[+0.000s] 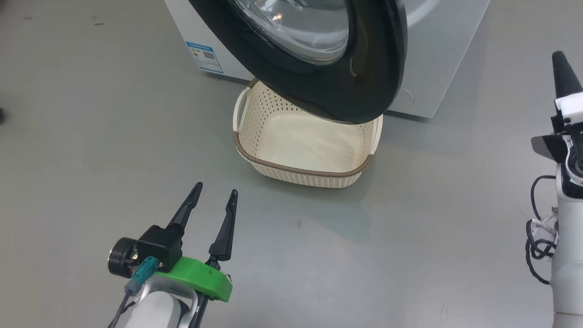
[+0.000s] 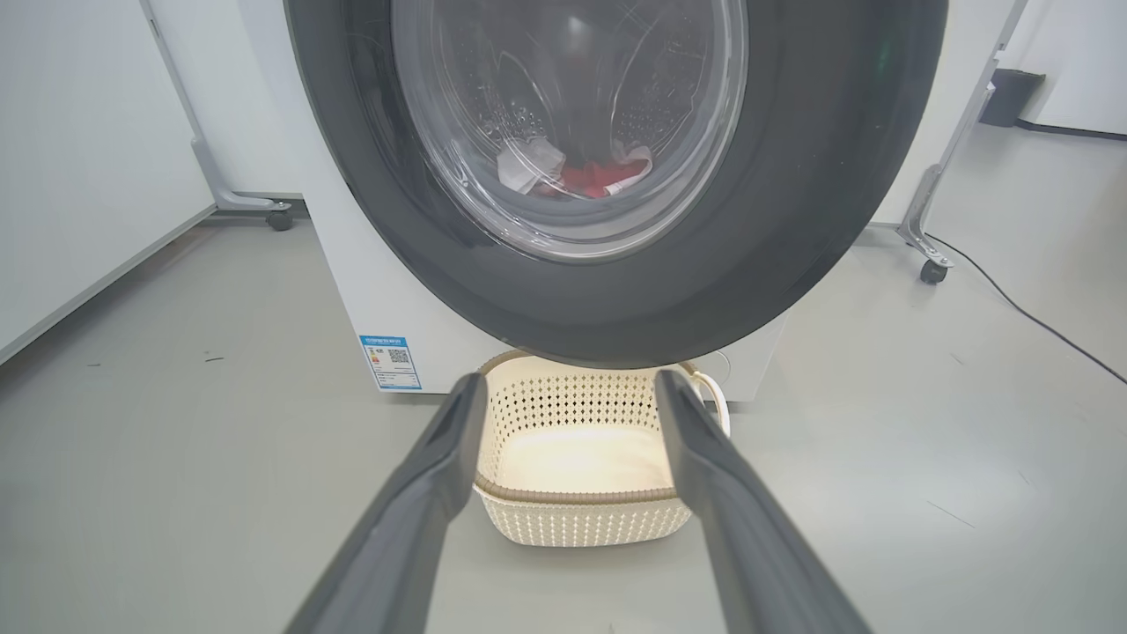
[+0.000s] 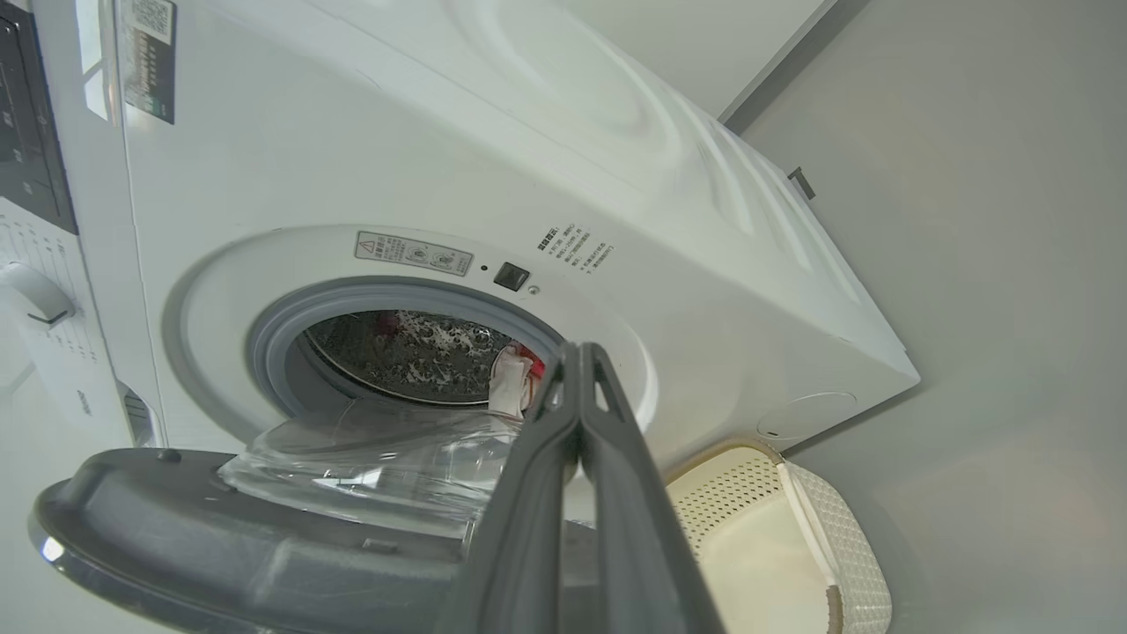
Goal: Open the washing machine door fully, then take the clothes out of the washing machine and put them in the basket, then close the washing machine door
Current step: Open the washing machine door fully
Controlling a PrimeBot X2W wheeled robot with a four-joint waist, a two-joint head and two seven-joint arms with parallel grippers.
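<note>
My L gripper (image 1: 216,188) is hanging low over the floor (image 1: 91,136), fingers spread wide, holding nothing. My R gripper (image 1: 561,59) is sitting far out to the R, pointing up, fingers pressed together, also empty. Key relation: the washing machine door (image 1: 364,91) is standing part-open across the front of the washing machine (image 1: 437,68). It looks hinged on my L w/ the free edge toward my R, and its lower rim is overhanging the basket (image 1: 300,169). Its outer face is turning toward the L fingers, its inner face toward the R ones, so I'm judging the R arm better placed to swing it wide. The clothes (image 2: 590,180) are lying inside the machine, behind the door as seen from the L side. The L wrist view is catching them through the door glass, w/ the basket just below the rim. The R wrist view is looking past the door edge into the drum (image 3: 405,352), w/ red + white fabric at its mouth just beyond my closed tips.
</note>
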